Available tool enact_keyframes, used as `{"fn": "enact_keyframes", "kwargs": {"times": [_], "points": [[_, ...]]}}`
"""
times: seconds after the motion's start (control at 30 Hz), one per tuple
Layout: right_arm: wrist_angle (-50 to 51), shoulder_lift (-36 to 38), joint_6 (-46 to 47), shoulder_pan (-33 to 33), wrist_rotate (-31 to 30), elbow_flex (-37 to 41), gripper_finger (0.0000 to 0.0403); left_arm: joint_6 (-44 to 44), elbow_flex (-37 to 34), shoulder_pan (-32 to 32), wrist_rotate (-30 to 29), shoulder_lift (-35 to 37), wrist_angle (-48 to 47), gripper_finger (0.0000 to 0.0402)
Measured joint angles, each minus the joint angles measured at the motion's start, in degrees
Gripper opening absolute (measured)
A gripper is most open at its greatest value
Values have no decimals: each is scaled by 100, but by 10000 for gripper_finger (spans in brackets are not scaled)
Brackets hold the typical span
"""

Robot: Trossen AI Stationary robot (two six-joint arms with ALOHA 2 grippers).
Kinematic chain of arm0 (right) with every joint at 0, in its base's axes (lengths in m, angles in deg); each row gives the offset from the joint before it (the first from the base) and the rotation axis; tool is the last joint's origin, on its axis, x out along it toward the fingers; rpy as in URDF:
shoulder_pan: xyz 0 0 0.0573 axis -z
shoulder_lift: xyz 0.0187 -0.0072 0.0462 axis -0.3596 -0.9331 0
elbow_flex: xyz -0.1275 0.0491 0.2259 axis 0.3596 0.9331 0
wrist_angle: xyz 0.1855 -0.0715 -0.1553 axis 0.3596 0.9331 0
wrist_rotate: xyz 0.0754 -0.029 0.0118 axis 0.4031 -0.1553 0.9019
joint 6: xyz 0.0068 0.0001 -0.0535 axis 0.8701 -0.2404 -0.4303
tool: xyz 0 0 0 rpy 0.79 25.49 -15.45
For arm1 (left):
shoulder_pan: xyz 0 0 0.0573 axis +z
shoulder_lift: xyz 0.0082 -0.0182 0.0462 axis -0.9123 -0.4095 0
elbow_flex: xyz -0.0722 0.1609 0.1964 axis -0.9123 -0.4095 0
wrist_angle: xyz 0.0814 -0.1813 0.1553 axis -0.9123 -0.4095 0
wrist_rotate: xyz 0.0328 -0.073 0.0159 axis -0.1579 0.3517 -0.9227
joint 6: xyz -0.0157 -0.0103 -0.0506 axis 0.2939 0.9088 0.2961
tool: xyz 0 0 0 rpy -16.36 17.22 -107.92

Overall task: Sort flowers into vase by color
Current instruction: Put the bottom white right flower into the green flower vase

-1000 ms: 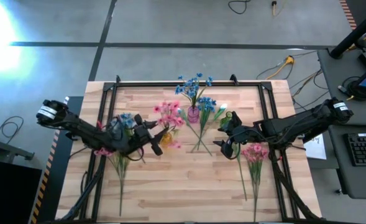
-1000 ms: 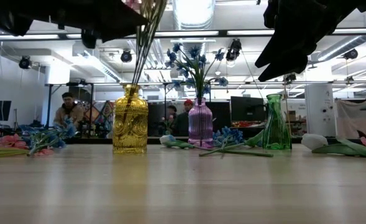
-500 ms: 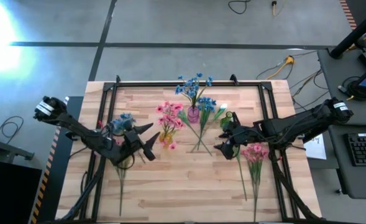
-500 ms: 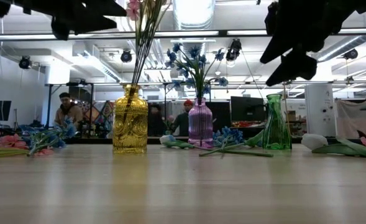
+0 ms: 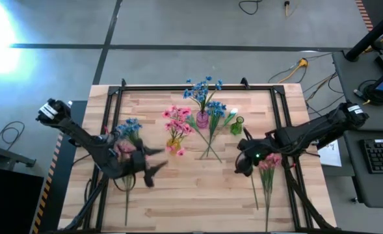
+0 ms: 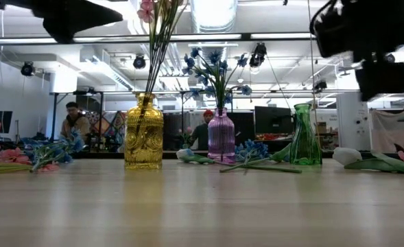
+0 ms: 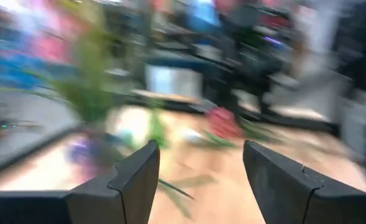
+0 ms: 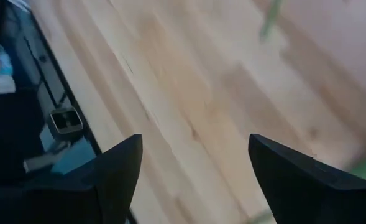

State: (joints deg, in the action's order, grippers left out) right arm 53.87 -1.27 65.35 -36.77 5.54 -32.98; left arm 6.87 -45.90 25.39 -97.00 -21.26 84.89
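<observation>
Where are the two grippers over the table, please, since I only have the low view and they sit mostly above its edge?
Observer: In the high view, the left gripper hangs over bare wood of the table, off to the side of the yellow vase, not above it.
Operator: Thank you. Is it carrying a flower?
Observer: No. Its wrist view shows the fingers apart with nothing between them.
Operator: And the right one?
Observer: The right gripper is open and empty, right beside the loose pink flowers lying on the table's right side.
</observation>
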Motion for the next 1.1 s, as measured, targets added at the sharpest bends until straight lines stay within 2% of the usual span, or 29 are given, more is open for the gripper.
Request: {"fn": "enact_keyframes", "kwargs": {"times": [0.1, 0.3, 0.43, 0.67, 0.83, 0.93, 1.1], "points": [[425, 0, 424, -107, 249, -1, 271, 372, 0, -165, 541, 3, -510, 217], [1624, 0, 1054, -248, 328, -346, 256, 866, 0, -316, 564, 7, -994, 217], [2310, -17, 1197, -243, 1, -652, 251, 1447, 0, -307, 533, 13, -1496, 217], [2977, -354, 1177, -241, -200, -951, 251, 3298, 2, -307, 730, 318, -3062, 217], [3860, -759, 1170, -255, 165, -1201, 251, 4469, 2, -303, 996, 690, -4102, 217], [4230, -916, 1127, -364, 245, -1327, 251, 4764, 2, -301, 1026, 843, -4440, 217], [4237, -938, 1372, -696, 288, -1316, 251, 4832, 2, -296, 1026, 980, -4706, 217]]}}
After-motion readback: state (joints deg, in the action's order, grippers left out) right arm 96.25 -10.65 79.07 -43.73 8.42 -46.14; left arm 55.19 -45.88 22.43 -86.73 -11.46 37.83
